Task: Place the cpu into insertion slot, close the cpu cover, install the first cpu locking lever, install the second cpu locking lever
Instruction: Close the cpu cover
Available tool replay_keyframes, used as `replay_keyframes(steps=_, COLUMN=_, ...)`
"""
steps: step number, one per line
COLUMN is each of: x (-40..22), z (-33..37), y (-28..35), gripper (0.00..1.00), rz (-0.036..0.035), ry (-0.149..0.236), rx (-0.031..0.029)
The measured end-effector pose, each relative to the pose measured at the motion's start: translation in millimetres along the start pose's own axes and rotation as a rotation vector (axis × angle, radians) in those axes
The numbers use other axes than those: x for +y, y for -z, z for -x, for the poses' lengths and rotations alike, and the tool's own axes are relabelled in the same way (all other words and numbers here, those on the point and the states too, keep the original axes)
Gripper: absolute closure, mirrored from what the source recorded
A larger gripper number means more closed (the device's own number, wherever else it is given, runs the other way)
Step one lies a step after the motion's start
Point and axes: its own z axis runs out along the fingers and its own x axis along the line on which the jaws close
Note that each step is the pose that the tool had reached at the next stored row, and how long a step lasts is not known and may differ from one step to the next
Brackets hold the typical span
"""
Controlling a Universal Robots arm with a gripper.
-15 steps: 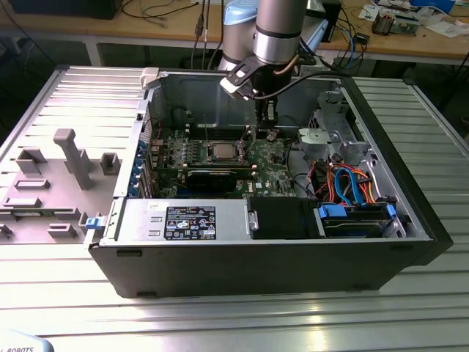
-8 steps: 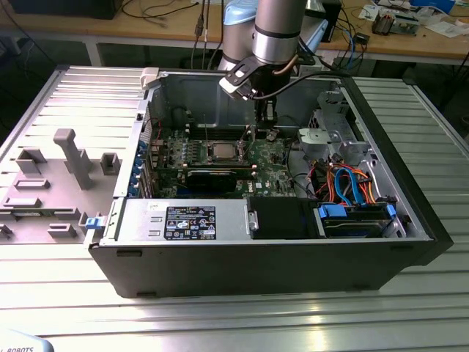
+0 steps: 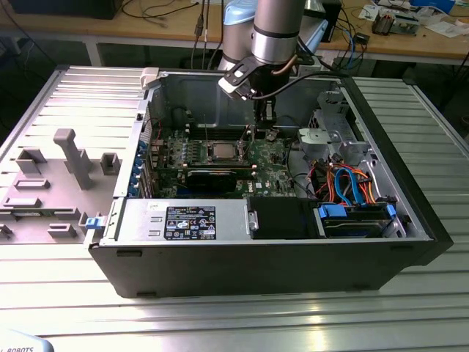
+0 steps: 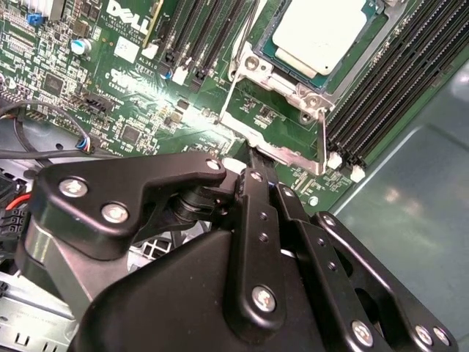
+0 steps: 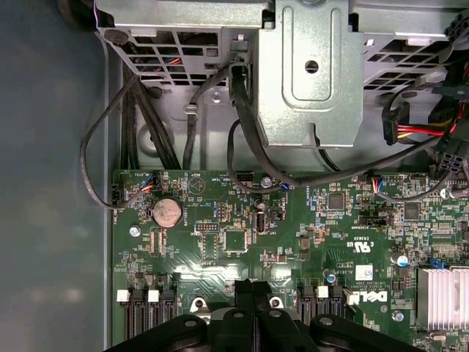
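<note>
Exterior view: open PC case (image 3: 293, 257) lies flat on the slatted worktop (image 3: 220, 323). The arm reaches down into it. The hand (image 3: 264, 126) is low over the green board (image 3: 272, 158), just beside the insertion slot (image 3: 211, 154), on the exterior view's right. The cpu (image 3: 223, 152) is seated in the slot, metal top bare.

Second wrist view: cpu (image 4: 319, 33) flat in the insertion slot (image 4: 293, 92), black memory slots (image 4: 396, 81) alongside. The cpu cover (image 4: 282, 150) stands up off the socket, not over the chip. Its free-edge bar is right at the tips of the hand (image 4: 245, 163). Can't tell if the tips pinch the bar or just touch it.

First wrist view: hand (image 5: 253, 290) clenched, fingers side by side with barely a slit between them, over the green board (image 5: 293, 242). Coin cell (image 5: 166, 212), grey drive cage (image 5: 308, 73) and black cables (image 5: 91, 147) lie beyond.
</note>
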Motion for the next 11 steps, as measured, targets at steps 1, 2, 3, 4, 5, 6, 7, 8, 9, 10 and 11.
replay_keyframes(steps=1, x=-0.2, z=0.0, y=0.0, gripper=0.89, rz=0.0, ry=0.0, rx=0.0)
replay_keyframes(steps=2, x=-0.5, z=0.0, y=0.0, gripper=0.89, rz=0.0, ry=0.0, rx=0.0)
replay_keyframes(steps=3, x=-0.7, z=0.0, y=0.0, gripper=0.89, rz=0.0, ry=0.0, rx=-0.0001)
replay_keyframes(steps=4, x=-0.9, z=0.0, y=0.0, gripper=0.89, rz=0.0, ry=0.0, rx=0.0)
replay_keyframes(steps=5, x=-1.2, z=0.0, y=0.0, gripper=0.89, rz=-0.0001, ry=0.0, rx=0.0)
replay_keyframes(steps=6, x=-1.7, z=0.0, y=0.0, gripper=0.89, rz=0.0, ry=0.0, rx=0.0)
replay_keyframes(steps=7, x=-1.9, z=0.0, y=0.0, gripper=0.89, rz=0.0, ry=0.0, rx=0.0)
replay_keyframes(steps=8, x=-2.2, z=0.0, y=0.0, gripper=0.89, rz=0.0, ry=0.0, rx=0.0)
replay_keyframes(steps=9, x=-2.5, z=0.0, y=0.0, gripper=0.89, rz=0.0, ry=0.0, rx=0.0)
replay_keyframes(steps=10, x=-2.7, z=0.0, y=0.0, gripper=0.89, rz=0.0, ry=0.0, rx=-0.0001)
replay_keyframes(steps=11, x=-3.0, z=0.0, y=0.0, gripper=0.89, rz=0.0, ry=0.0, rx=-0.0001)
